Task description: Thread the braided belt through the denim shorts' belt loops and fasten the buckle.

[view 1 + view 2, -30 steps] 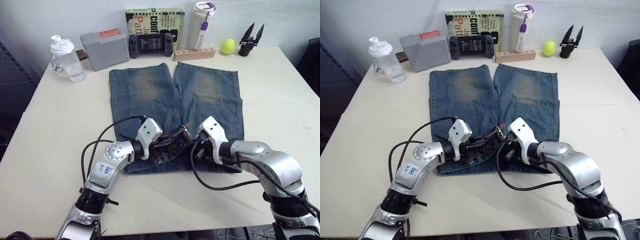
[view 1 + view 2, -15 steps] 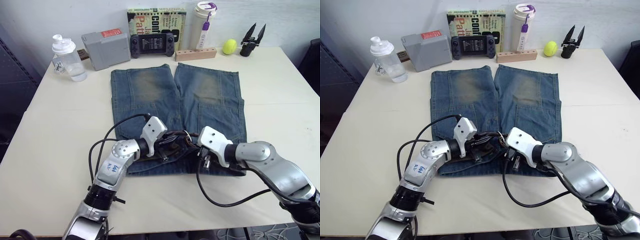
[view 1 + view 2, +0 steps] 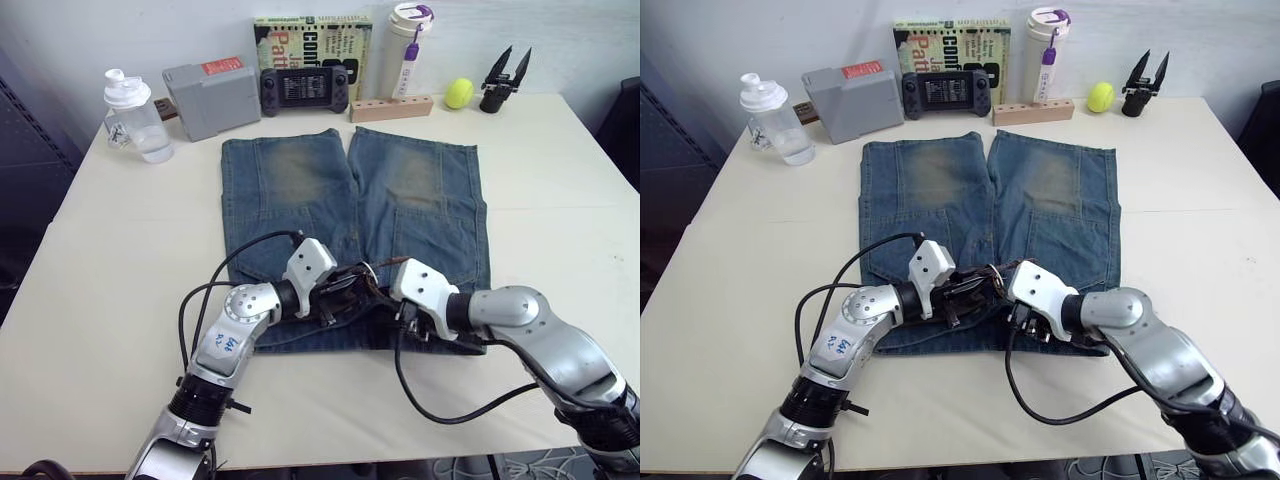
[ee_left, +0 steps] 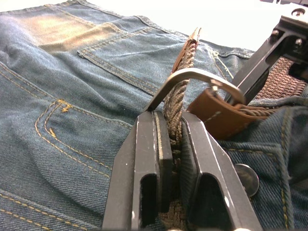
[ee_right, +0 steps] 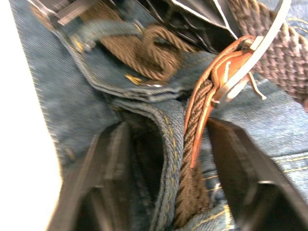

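Braided belt (image 4: 179,103) lies along the waistband of the denim shorts (image 3: 400,200), which are spread flat mid-bench with the waistband toward the near edge and the legs pointing to the far edge. The left end effector (image 4: 172,144) is clamped on the woven strap just behind the silver buckle (image 4: 192,79), whose frame stands up above the fingers with the tan leather piece beside it. The right end effector (image 5: 168,163) has its fingers spread apart, straddling the waistband edge and a stretch of belt beside the buckle, gripping nothing. Both end effectors meet close together at the middle of the waistband. One belt loop (image 5: 103,29) crosses the strap.
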Available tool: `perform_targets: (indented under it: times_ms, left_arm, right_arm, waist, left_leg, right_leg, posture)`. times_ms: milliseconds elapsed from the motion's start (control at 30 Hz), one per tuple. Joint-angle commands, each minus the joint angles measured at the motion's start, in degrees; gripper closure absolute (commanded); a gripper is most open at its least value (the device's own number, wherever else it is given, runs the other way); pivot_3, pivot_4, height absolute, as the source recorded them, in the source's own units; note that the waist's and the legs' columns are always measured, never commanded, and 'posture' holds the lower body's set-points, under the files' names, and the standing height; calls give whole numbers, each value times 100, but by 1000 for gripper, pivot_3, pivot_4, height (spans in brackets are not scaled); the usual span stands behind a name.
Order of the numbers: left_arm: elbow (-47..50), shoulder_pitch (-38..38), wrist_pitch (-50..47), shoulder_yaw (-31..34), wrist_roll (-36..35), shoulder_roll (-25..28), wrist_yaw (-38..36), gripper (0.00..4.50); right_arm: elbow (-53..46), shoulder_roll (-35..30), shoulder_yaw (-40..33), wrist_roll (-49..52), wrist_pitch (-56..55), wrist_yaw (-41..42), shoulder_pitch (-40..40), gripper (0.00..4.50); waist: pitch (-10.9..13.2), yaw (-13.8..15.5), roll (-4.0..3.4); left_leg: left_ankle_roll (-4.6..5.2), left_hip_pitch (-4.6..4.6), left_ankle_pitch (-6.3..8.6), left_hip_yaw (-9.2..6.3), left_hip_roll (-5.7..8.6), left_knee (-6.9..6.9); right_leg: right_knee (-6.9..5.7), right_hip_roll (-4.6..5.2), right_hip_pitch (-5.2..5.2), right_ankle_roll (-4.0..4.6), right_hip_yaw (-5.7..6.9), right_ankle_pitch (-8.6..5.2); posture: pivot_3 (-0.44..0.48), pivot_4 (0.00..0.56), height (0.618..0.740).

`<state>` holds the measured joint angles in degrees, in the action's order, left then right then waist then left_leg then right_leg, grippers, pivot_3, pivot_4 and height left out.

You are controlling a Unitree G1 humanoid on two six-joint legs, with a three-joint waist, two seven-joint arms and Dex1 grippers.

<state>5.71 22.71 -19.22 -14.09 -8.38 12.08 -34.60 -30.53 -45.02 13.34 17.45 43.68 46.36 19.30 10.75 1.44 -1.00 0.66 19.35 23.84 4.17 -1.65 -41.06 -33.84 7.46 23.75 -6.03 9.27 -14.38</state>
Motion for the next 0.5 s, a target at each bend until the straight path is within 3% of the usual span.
perform_targets:
  times_ms: [33, 233, 367, 500]
  left_arm:
    - [78, 0, 91, -101, 27, -58, -10, 4470]
    - [71, 2, 101, -126, 44, -51, -9, 4470]
    - [75, 1, 140, -137, 76, -56, -15, 4470]
    - [120, -17, 140, -142, 97, -46, -11, 4470]
  right_arm:
    - [-471, -403, -1252, 1090, 497, 594, 209, 599]
    - [-83, -638, -1856, 1685, 538, 912, 793, 599]
    - [862, -1042, -383, -539, -1495, 858, 1103, 599]
    - [1639, -881, 204, -1438, -2631, 853, 1311, 599]
  waist:
    - [0, 12, 0]
    - [0, 6, 1]
    - [0, 15, 2]
    - [0, 3, 2]
  left_leg:
    - [0, 0, 0, -4, 0, -2]
    - [5, -1, 2, -40, 1, -5]
    - [5, -2, 2, -29, 7, -5]
    - [4, 4, 2, -4, 9, -3]
  right_leg:
    - [0, 0, 0, 0, 0, 0]
    - [1, 3, -3, -1, -1, 1]
    - [-1, 6, -6, -1, 1, 1]
    - [5, 7, -5, -4, 5, 2]
  posture:
    - [0, 150, 722]
    - [0, 150, 722]
    - [0, 150, 722]
    - [0, 150, 722]
